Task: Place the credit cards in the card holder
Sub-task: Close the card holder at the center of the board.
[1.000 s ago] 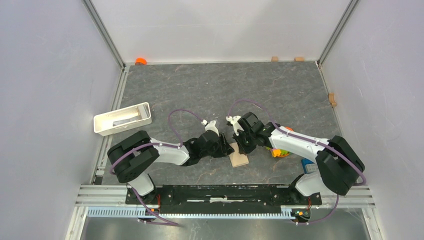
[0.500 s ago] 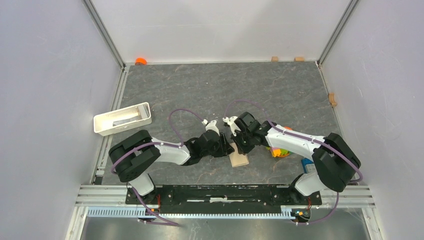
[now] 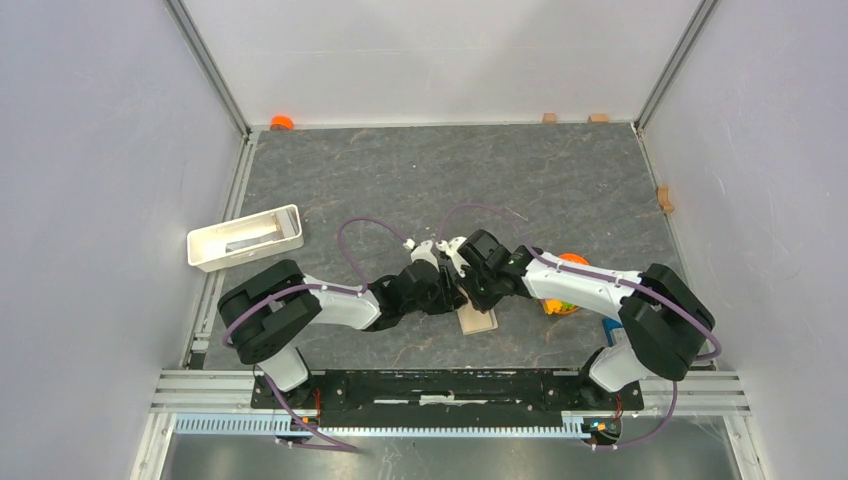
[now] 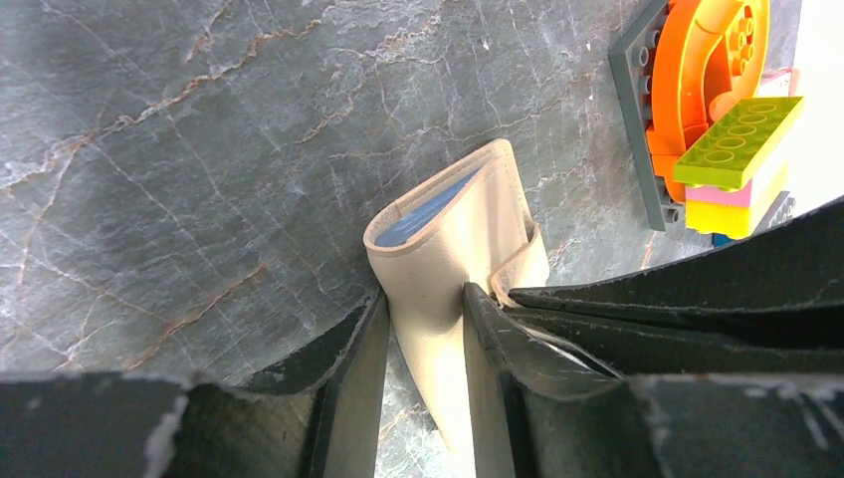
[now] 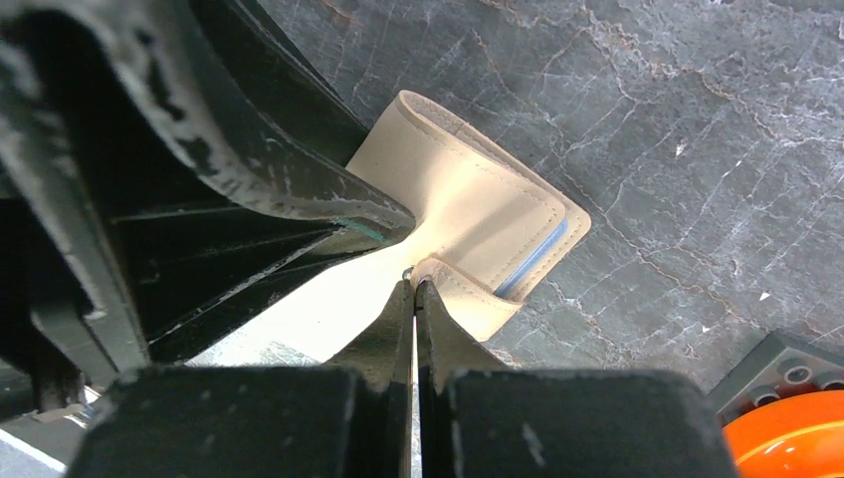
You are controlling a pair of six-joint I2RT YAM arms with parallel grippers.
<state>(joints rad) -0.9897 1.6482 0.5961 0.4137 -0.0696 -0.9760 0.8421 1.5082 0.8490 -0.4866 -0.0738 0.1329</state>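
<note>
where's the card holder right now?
Top view: card holder lies front-centre on the table, between left tool and right tool, left of the toy bricks.

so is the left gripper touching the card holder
Touching. The left wrist view shows the card holder wedged in the left gripper, both fingers pressed against its beige sides with no gap.

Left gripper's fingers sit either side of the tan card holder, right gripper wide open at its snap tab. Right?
Not quite: the right gripper is shut, fingertips pressed together at the snap tab, per the right wrist view. The left gripper does have its fingers either side of the card holder.
</note>
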